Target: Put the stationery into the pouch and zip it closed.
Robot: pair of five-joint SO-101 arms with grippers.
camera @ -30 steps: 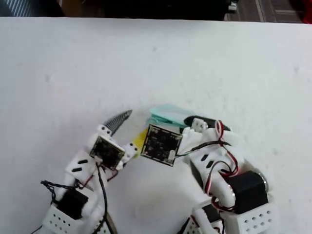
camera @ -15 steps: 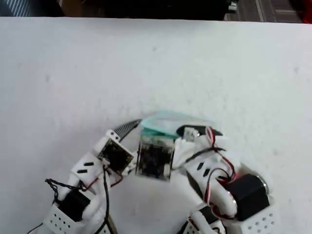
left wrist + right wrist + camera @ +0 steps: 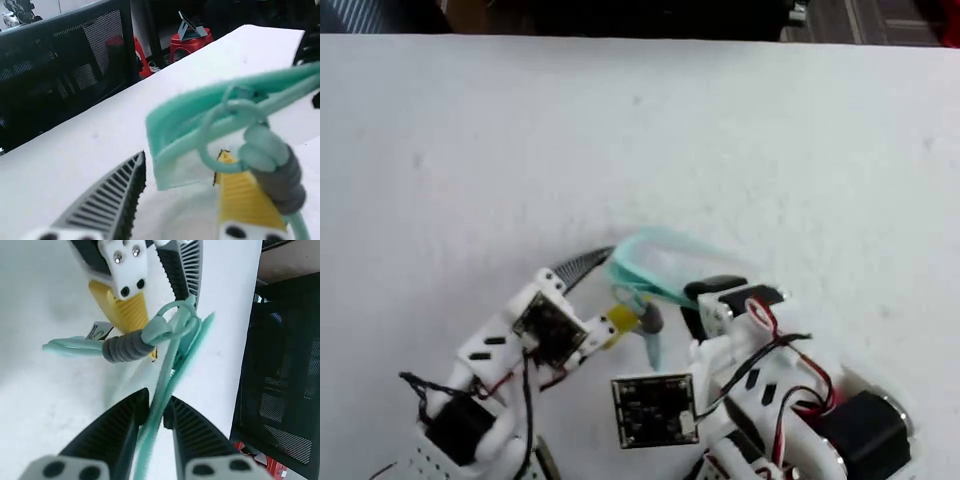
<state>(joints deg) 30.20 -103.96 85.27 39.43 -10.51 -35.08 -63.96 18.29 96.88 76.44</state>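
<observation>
Pouch (image 3: 180,120) edge pinched between right jaws; corner between left jaws, seemingly unclamped.

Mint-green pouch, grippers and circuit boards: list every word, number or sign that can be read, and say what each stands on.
No text can be read.
Small white tag on the translucent mint-green fabric pouch: dark print, too blurred to read.
Dark square circuit board on an arm's wrist: markings too small to read.
</observation>
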